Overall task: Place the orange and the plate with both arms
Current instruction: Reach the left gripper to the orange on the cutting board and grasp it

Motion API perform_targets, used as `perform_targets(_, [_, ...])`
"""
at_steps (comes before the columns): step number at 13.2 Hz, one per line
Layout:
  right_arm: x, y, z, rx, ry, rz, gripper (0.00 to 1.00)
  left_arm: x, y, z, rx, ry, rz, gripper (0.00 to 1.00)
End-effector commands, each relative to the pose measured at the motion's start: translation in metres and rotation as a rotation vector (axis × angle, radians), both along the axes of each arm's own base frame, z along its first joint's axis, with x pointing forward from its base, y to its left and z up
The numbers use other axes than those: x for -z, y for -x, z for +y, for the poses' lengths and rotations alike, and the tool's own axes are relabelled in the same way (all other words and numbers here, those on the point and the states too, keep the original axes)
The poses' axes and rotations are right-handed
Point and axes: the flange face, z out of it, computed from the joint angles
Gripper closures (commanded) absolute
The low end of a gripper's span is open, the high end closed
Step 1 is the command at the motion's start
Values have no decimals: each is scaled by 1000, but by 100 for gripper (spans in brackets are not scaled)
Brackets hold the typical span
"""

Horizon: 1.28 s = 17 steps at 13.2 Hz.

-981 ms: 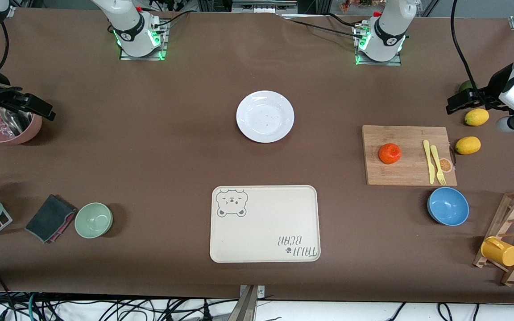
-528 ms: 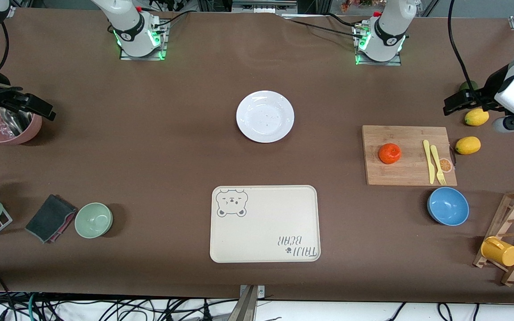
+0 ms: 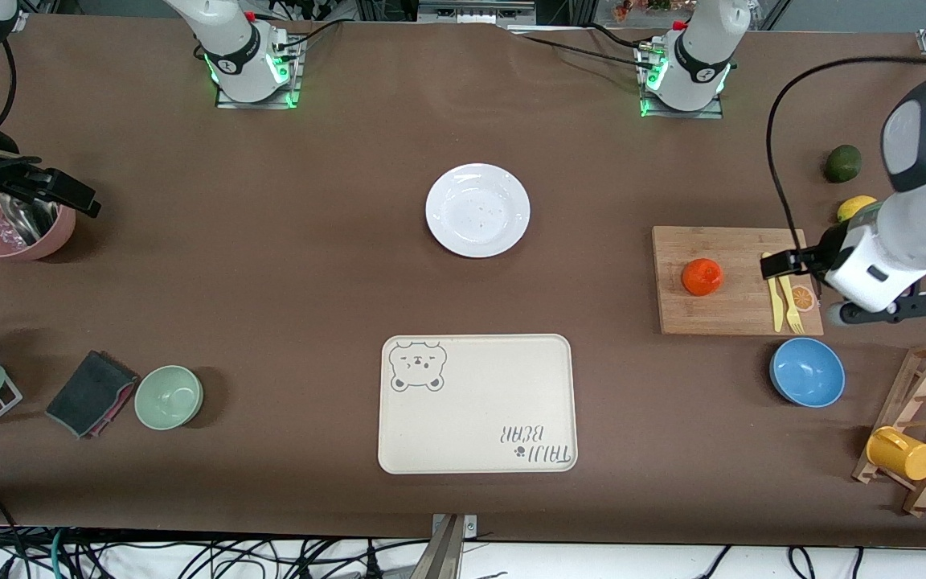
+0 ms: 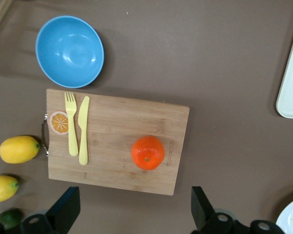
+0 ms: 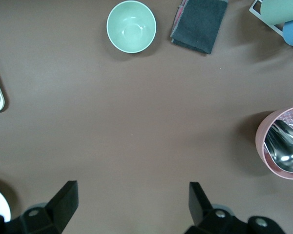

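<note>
The orange lies on a wooden cutting board toward the left arm's end of the table. It also shows in the left wrist view. The white plate sits empty at mid-table. My left gripper hangs open and empty over the board's knife-and-fork end, apart from the orange; its own view shows it too. My right gripper waits open and empty over bare table beside a pink bowl, and its own view shows it as well.
A cream bear-print tray lies nearer the camera than the plate. A yellow knife and fork lie on the board. A blue bowl, a lemon, a lime and a mug rack surround it. A green bowl and a cloth lie at the right arm's end.
My left arm has swung from over the lemons and lime to over the cutting board's knife-and-fork end. The right arm, the orange and the plate have not moved.
</note>
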Motion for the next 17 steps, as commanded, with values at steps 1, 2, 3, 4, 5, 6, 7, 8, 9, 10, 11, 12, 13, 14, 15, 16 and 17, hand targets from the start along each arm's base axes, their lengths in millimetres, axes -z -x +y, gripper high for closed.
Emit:
perform_targets(1, [-4, 0, 0, -5, -6, 4, 0, 57, -10, -3, -1, 15, 12, 0])
perform_targets(2, [-4, 0, 0, -5, -6, 4, 0, 79, -6, -2, -11, 29, 8, 0])
perform_targets(3, [-4, 0, 0, -5, -6, 4, 0, 100, -3, -3, -25, 48, 1, 0])
perform_targets(4, [-4, 0, 0, -7, -4, 4, 0, 123, 1, -1, -33, 50, -2, 0])
perform_targets(5, [-4, 0, 0, -7, -6, 4, 0, 144, 10, 1, -49, 60, 4, 0])
perform_targets(6, [-4, 0, 0, -8, -6, 4, 0, 161, 18, 2, -58, 66, 10, 0])
perform_targets(7, [-4, 0, 0, -8, -6, 4, 0, 170, 23, 2, -60, 65, 16, 0])
perform_targets(8, [-4, 0, 0, -8, -6, 4, 0, 178, 29, 2, -59, 63, 31, 0])
perform_targets(9, [-4, 0, 0, -10, -4, 4, 0, 184, 33, 3, -62, 62, 45, 0])
perform_targets(10, [-4, 0, 0, -10, -6, 4, 0, 189, 37, 3, -61, 62, 57, 0])
perform_targets(11, [-4, 0, 0, -10, -6, 5, 0, 194, 40, 3, -62, 61, 59, 0])
perform_targets(12, [-4, 0, 0, -10, -6, 4, 0, 201, 44, 4, -63, 60, 54, 0])
perform_targets(13, [-4, 0, 1, -11, -6, 4, 0, 210, 51, 5, -65, 58, 54, 0])
perform_targets(14, [-4, 0, 1, -10, -4, 4, 0, 216, 55, 5, -67, 56, 48, 0])
perform_targets(15, [-4, 0, 1, -11, -6, 5, 0, 221, 57, 5, -66, 56, 47, 0])
perform_targets(16, [-4, 0, 1, -11, -6, 5, 0, 225, 56, 5, -67, 55, 46, 0])
perform_targets(17, [-4, 0, 1, -11, -6, 4, 0, 228, 57, 5, -67, 54, 53, 0])
